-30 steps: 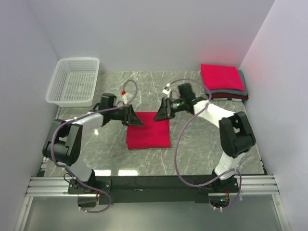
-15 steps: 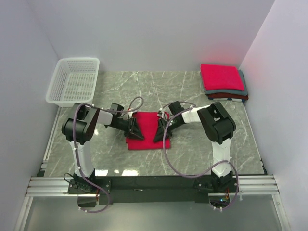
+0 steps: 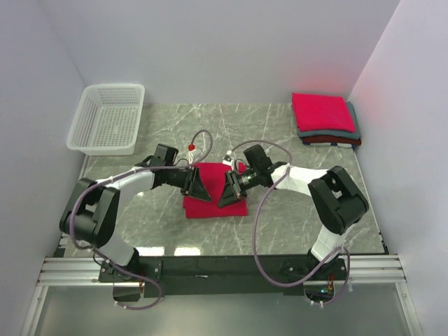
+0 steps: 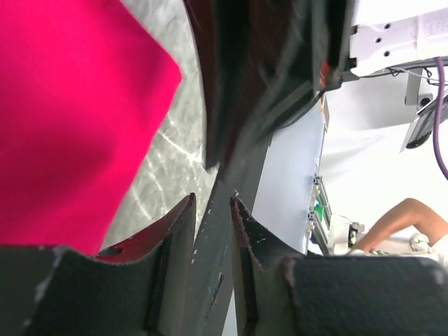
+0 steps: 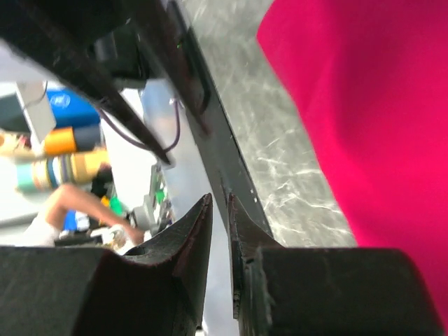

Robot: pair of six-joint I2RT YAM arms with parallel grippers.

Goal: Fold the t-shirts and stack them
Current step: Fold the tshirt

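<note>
A crimson folded t-shirt [image 3: 213, 204] lies flat on the marble table [image 3: 294, 217] in the middle. My left gripper [image 3: 198, 187] and right gripper [image 3: 227, 195] hover low over it, side by side, tips toward the near edge. In the left wrist view the jaws of the left gripper [image 4: 212, 199] stand slightly apart with nothing between them, the t-shirt [image 4: 63, 105] off to the left. In the right wrist view the right gripper [image 5: 219, 198] shows a thin empty gap, the t-shirt [image 5: 378, 105] to its right. A stack of folded t-shirts [image 3: 323, 112], crimson on top, sits back right.
A white lattice basket [image 3: 108, 119] stands at the back left corner. Walls close in on the left, back and right. The arms' cables loop over the table beyond the t-shirt. The black table edge [image 3: 210, 264] runs along the near side.
Both grippers have come from the t-shirt's far edge toward the near side, over its middle. The right jaws have narrowed. The t-shirt itself lies as before.
</note>
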